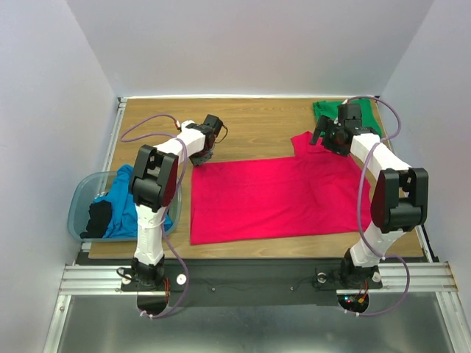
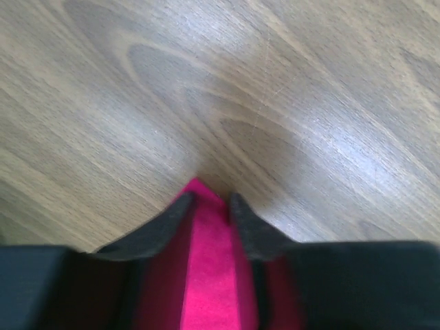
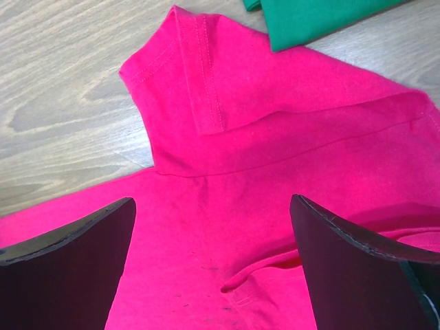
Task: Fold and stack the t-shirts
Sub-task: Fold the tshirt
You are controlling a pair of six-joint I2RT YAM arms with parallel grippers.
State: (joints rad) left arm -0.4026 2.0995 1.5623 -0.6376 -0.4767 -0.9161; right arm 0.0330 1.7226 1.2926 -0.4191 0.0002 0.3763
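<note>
The crimson-pink t-shirt (image 1: 272,195) lies spread flat across the table's middle. My left gripper (image 1: 203,157) is shut on its far left corner (image 2: 206,275), low on the wood. My right gripper (image 1: 326,137) is open above the shirt's far right part, near the sleeve (image 3: 182,75); its fingers (image 3: 75,261) straddle pink cloth without touching it. The emerald green t-shirt (image 1: 331,110) lies folded at the far right corner, and its edge shows in the right wrist view (image 3: 309,17). The bright blue t-shirt (image 1: 125,202) sits bunched in the tub.
A translucent grey-blue plastic tub (image 1: 81,198) stands at the table's left edge and also holds a dark cloth (image 1: 97,218). Bare wood (image 1: 250,125) lies behind the pink shirt. White walls close in the table on three sides.
</note>
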